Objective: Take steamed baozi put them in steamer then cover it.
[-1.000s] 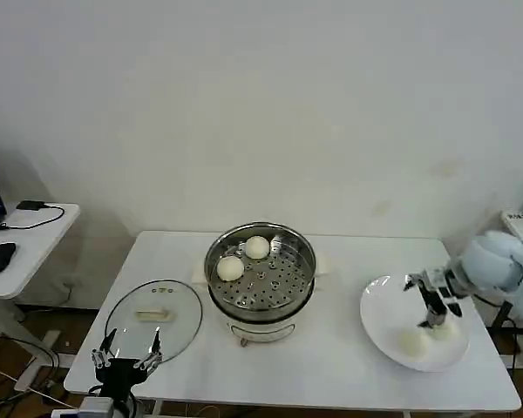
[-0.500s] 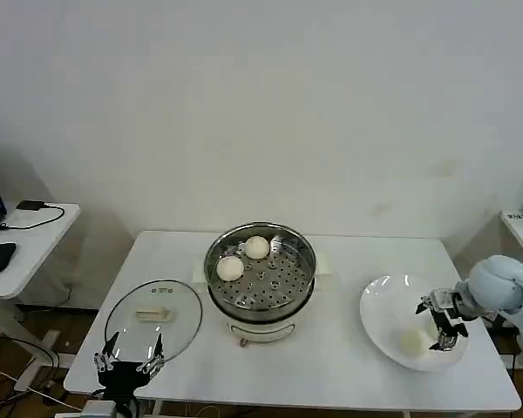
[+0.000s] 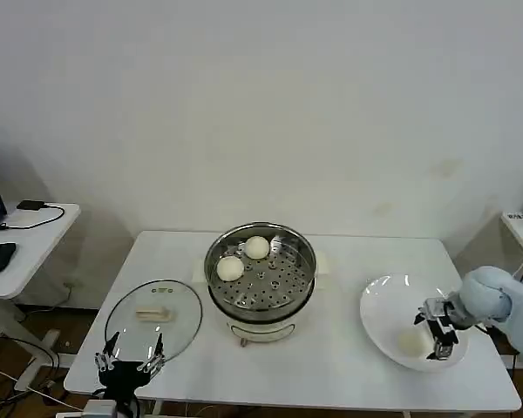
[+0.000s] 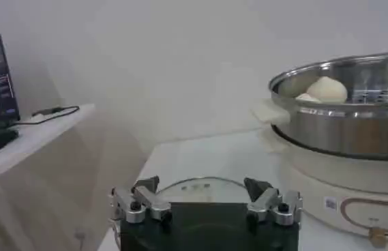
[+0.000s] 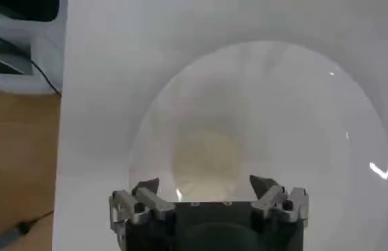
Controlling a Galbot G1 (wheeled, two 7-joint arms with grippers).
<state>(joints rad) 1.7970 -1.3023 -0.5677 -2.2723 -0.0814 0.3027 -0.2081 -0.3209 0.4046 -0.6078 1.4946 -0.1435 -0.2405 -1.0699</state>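
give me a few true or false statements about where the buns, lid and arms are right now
1. Two steamed baozi sit in the steamer. True.
2. The cover is on the steamer. False: it lies flat on the table, on the robot's left of the steamer.
3. The right end effector is over the white plate. True: its fingers are open, with a bun on the plate between them.
4. The left end effector grips the cover's handle. False: it is open at the table's near edge, short of the cover.
5. The steamer's tray is full. False: most of it is bare.
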